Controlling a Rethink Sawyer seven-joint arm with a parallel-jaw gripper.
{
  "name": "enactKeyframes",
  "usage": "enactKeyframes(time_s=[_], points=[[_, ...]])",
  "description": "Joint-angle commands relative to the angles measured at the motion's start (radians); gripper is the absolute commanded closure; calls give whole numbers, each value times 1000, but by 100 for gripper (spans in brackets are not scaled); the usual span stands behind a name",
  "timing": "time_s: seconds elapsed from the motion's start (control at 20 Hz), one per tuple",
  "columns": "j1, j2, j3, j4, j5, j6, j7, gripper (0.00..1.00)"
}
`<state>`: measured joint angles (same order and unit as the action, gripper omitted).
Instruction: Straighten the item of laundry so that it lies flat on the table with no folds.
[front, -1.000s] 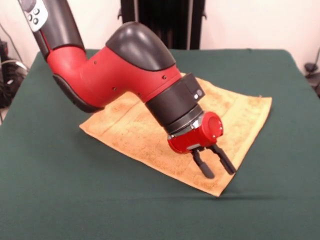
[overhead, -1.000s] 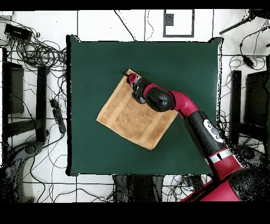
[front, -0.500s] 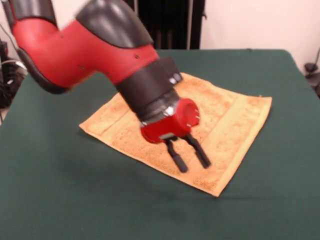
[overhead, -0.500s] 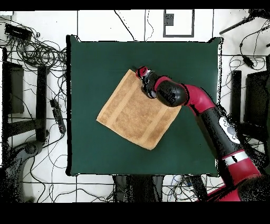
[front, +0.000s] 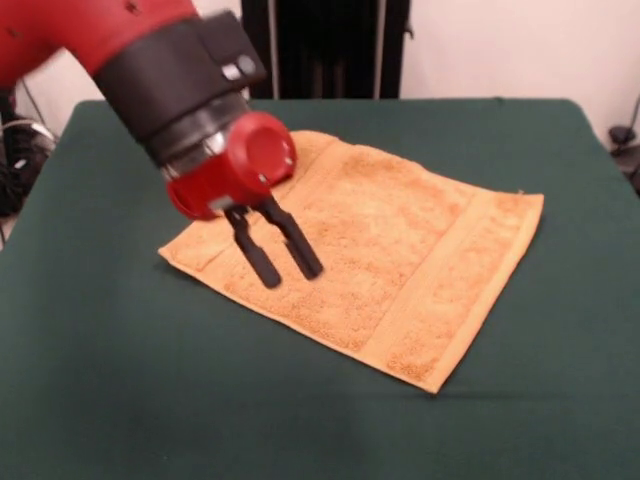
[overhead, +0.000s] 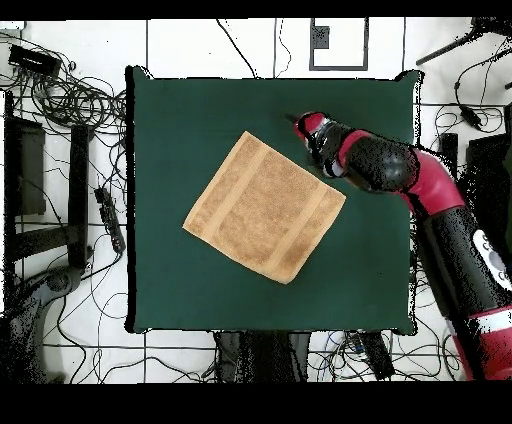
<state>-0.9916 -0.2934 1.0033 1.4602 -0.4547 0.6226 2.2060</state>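
The orange-tan towel lies spread flat on the green table, turned like a diamond, with a woven band near two opposite edges. No fold shows. It also shows in the overhead view. My gripper hangs above the towel's left part in the front view, with its two black fingers apart and nothing between them. In the overhead view the gripper is over bare felt just past the towel's upper right edge.
The table is much larger than the towel, with bare felt on every side of it. Cables and equipment lie on the floor around the table, mostly at the overhead view's left.
The arm has lifted and swung away from the towel's near corner, leftward in the front view and up-right in the overhead view. The towel has not moved.
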Motion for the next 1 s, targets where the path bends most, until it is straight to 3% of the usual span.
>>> enactKeyframes(time_s=[0.05,0.3,0.5,0.65,0.9,1.0], points=[[114,-108,-165,-12,-31,211,-78,0],[234,-91,-341,-107,-122,180,76,0],[320,-73,-435,-184,-167,232,71,0],[337,-65,-458,-184,-111,251,94,0],[349,-88,-471,-168,-6,444,25,0],[352,-110,-470,-160,9,469,10,0]])
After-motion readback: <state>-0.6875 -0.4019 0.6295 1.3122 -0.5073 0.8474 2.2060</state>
